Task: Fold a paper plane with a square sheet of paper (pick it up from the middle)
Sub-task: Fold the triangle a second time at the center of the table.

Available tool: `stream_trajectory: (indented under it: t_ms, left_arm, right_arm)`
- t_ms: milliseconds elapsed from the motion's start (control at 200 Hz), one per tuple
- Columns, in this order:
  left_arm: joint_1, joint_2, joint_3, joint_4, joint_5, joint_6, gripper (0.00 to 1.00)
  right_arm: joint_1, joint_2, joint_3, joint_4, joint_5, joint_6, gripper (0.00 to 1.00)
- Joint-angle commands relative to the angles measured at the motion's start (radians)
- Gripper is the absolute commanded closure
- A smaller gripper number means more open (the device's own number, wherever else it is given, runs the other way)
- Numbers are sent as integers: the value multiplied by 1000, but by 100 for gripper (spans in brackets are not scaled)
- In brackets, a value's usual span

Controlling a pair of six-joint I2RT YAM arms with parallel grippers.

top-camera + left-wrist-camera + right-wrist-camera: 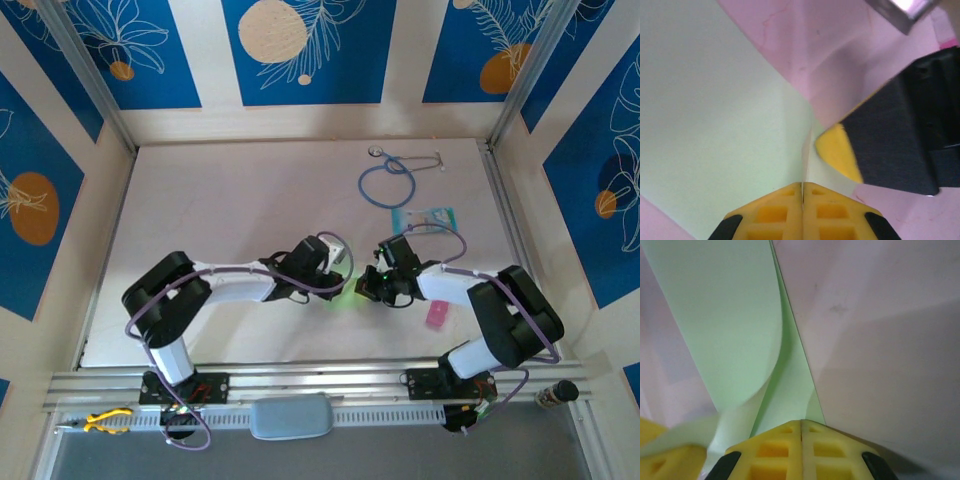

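Observation:
The square sheet of paper (347, 291) is light green and lies partly folded on the pale table (220, 210) between the two grippers. My left gripper (803, 192) is shut, with a thin raised edge of the sheet (715, 110) pinched between its yellow pads. My right gripper (801, 422) is shut too; its tips rest on the flat lower layer of the sheet (790, 390), while a curled flap (725, 315) rises to the left. In the left wrist view the right gripper's yellow fingertip (837, 150) touches the sheet's edge. Seen from above, both grippers (340, 268) (368, 284) meet at the table's centre.
A blue stethoscope (390, 180) lies at the back right, with a teal-and-white card (423, 217) just in front of it. A small pink strip (437, 316) sits by the right arm. Yellow pliers (105, 420) rest on the front rail at the left.

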Motion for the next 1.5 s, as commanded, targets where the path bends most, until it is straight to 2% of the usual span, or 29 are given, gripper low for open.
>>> stream_trajectory:
  t_ms: [0,660,1496]
  left_arm:
    - [25,29,29,28,40,-28,100]
    - [63,43,2,33,-11,27,100]
    - [63,67,-50,84,-45,0,99]
  right_arm:
    - [-21,33,8,-123,26,-67,100]
    - [-25,62,40,-130,6,-74,100]
    - [4,63,54,-126,2,-53,100]
